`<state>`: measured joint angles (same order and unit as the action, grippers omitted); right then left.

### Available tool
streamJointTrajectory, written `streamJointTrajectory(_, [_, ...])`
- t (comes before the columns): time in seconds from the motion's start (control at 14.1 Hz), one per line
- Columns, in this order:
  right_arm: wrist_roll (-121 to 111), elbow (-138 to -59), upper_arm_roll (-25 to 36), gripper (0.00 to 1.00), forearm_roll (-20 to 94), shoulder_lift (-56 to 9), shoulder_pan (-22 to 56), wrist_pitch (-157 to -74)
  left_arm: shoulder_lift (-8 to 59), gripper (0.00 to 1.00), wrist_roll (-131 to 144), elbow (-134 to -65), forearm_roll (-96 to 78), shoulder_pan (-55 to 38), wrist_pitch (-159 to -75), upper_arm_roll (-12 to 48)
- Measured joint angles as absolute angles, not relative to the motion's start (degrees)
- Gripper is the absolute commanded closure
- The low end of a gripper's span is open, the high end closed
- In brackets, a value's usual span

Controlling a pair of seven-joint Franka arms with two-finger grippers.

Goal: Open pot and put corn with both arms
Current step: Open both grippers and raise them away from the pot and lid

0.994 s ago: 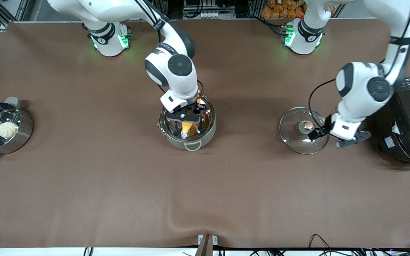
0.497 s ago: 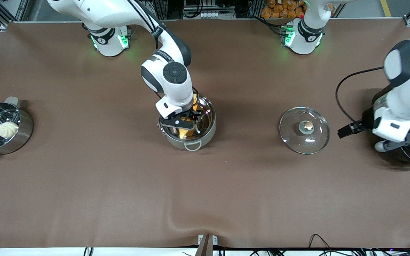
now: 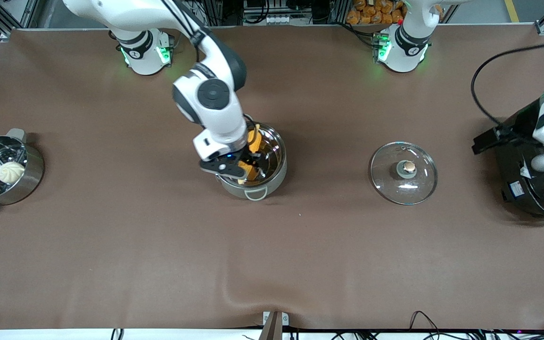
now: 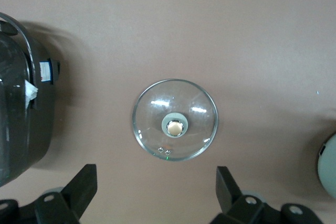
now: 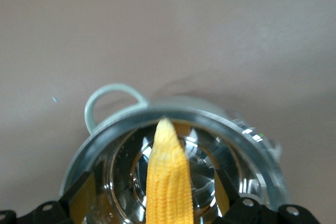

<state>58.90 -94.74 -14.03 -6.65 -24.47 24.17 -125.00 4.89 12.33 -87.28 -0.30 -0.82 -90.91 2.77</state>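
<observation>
Front view: lid [image 3: 403,173] off beside pot [image 3: 252,163]; right gripper [image 3: 235,166] fingers spread, corn [image 3: 251,156] in pot; left gripper [image 4: 155,192] spread, over lid.

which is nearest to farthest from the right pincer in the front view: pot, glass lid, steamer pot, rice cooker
1. The pot: the right pincer, open, is above it, and the corn is in it.
2. The glass lid: on the table toward the left arm's end.
3. The steamer pot: at the right arm's end, clearly farther than the lid.
4. The rice cooker: at the left arm's end, farthest.
</observation>
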Motion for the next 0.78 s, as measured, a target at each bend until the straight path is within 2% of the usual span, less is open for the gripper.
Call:
streamJointTrajectory(0.28, [45.8, -92.3, -12.2, 0.00, -5.7, -17.6, 19.0, -113.1, 2.7, 0.00, 11.1, -87.2, -0.3, -0.5, -89.2, 2.8])
streamJointTrajectory(0.5, [31.0, -91.6, -9.1, 0.00, -5.1, -11.8, 12.3, -103.9, 2.3, 0.00, 9.6, -87.3, -0.3, -0.3, -88.5, 2.9])
streamJointTrajectory(0.64, [19.0, -90.6, -2.9, 0.00, -2.2, -9.0, 10.1, -98.9, 2.4, 0.00, 7.1, -87.5, -0.3, 0.1, -88.4, 2.9])
streamJointTrajectory(0.78, [10.0, -89.9, 4.2, 0.00, 0.4, -7.3, 9.7, -97.5, 2.4, 0.00, 5.3, -87.6, -0.3, 1.0, -88.3, 2.8])
